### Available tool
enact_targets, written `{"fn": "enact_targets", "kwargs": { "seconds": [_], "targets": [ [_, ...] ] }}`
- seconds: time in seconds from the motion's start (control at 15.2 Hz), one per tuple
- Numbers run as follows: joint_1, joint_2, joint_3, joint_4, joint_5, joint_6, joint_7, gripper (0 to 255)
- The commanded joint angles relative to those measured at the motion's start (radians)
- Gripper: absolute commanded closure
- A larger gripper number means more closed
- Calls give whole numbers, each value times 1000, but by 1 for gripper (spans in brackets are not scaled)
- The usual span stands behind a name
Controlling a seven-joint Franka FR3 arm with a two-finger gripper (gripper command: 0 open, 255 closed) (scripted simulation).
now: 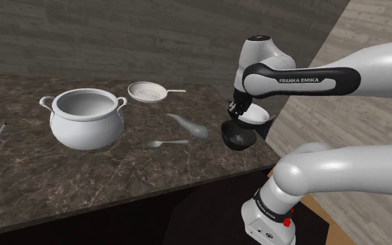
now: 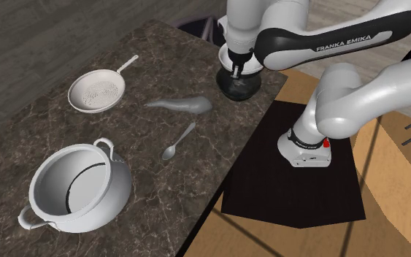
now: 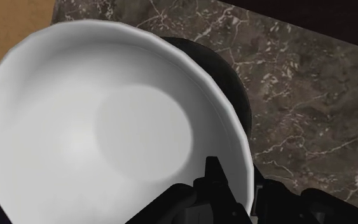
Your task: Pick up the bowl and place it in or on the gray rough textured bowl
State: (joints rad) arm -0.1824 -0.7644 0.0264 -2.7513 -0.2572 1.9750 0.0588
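Dark brown marble countertop (image 1: 118, 174), pale veins. Grey plank wall (image 1: 152, 35) behind; light wood floor (image 1: 354, 35) at shoulder view's right. Gripper (image 3: 240, 183) clamped on rim of white bowl (image 3: 95, 127), one finger inside, one outside. Bowl is directly over dark bowl (image 1: 237, 137), nr counter's right edge in shoulder view; whether they touch, can't tell. Also on top: white two-handled pot (image 1: 86, 118), spoon (image 1: 166, 143).
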Motion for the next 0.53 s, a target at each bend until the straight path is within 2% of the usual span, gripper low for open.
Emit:
{"fn": "enact_targets", "kwargs": {
  "seconds": [0.0, 0.46],
  "targets": [
    [-1, 10, 0, -21, -4, 31, 8, 255],
    [-10, 58, 0, -92, -22, 148, 37, 255]
  ]
}}
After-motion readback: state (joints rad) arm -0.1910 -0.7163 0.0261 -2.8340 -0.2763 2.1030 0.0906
